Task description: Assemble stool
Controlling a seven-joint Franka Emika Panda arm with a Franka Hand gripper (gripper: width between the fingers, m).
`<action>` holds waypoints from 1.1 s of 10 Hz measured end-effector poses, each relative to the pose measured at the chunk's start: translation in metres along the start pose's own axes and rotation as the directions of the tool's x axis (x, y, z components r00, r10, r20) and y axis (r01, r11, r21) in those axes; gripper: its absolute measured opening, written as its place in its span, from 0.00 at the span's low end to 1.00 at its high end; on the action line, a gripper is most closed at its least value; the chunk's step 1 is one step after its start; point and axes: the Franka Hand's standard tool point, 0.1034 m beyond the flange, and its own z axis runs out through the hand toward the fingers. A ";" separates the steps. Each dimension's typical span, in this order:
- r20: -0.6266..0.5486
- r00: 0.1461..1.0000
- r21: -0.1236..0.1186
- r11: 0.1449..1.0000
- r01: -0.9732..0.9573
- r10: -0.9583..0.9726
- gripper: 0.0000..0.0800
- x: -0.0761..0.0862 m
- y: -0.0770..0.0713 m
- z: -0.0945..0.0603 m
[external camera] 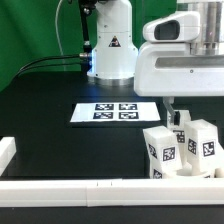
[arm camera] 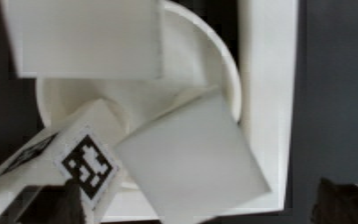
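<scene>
The legs (external camera: 180, 148) stand upright in a cluster against the front rail (external camera: 70, 187), at the exterior view's right. The parts look like rigid, light, smooth plastic; a leg's flat opposing sides are probably the best hold, clear of its tag.

The gripper (external camera: 172, 112) hangs directly above the cluster. In the wrist view its dark fingertips (arm camera: 34, 205) stand wide apart with nothing between them. A tagged leg (arm camera: 60, 165) and the round seat (arm camera: 202, 75) lie just below.

Farther back, the marker board (external camera: 115, 111) lies flat on the table (external camera: 40, 105).
</scene>
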 end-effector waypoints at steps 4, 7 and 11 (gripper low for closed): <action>-0.006 0.980 -0.038 0.979 0.198 -0.199 0.81 -0.006 -0.007 0.019; -0.013 0.991 -0.037 0.991 0.131 -0.132 0.69 -0.003 -0.006 0.018; -0.025 0.954 -0.023 0.954 -0.298 0.298 0.42 -0.004 -0.009 0.018</action>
